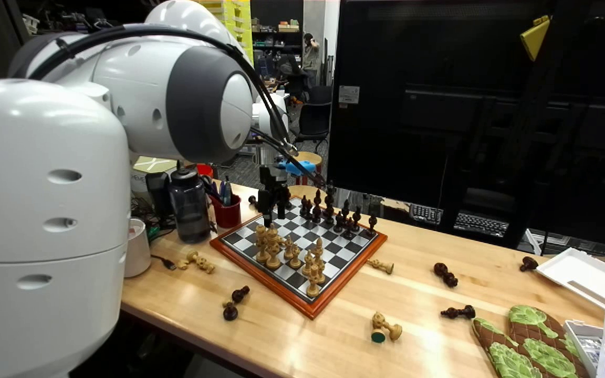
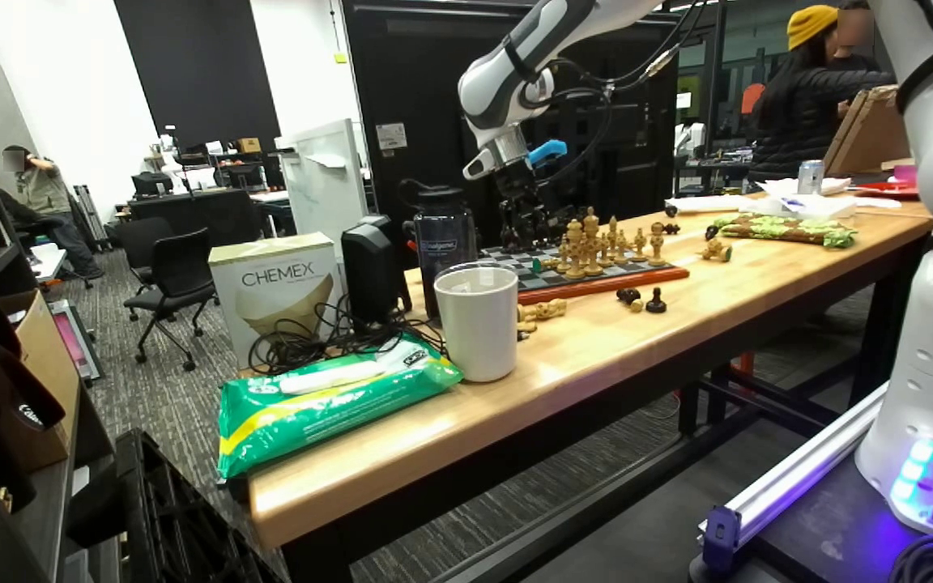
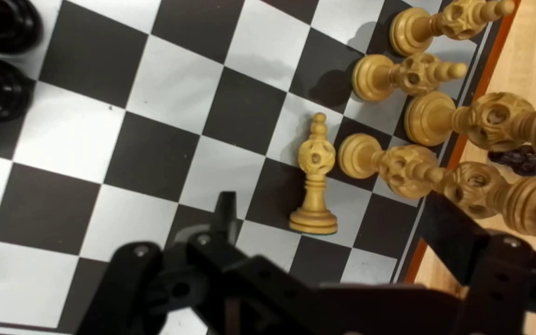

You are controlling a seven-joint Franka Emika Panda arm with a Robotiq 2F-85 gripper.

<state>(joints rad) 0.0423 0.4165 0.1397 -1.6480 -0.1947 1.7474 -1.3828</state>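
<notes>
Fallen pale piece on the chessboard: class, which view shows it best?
The wrist view: the fallen pale piece shows whole, from above. In both exterior views it is small and largely lost among standing pieces.

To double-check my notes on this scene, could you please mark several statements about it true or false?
1. The gripper is open above the chessboard. True.
2. Every pale piece on it stands upright. False: one pale piece lies on its side.
3. The dark bottle stands beside the red pen cup. True.
4. The green packet lies on the table beside the white mug. True.
5. Every dark piece is on the chessboard. False: several dark pieces lie on the table.
</notes>
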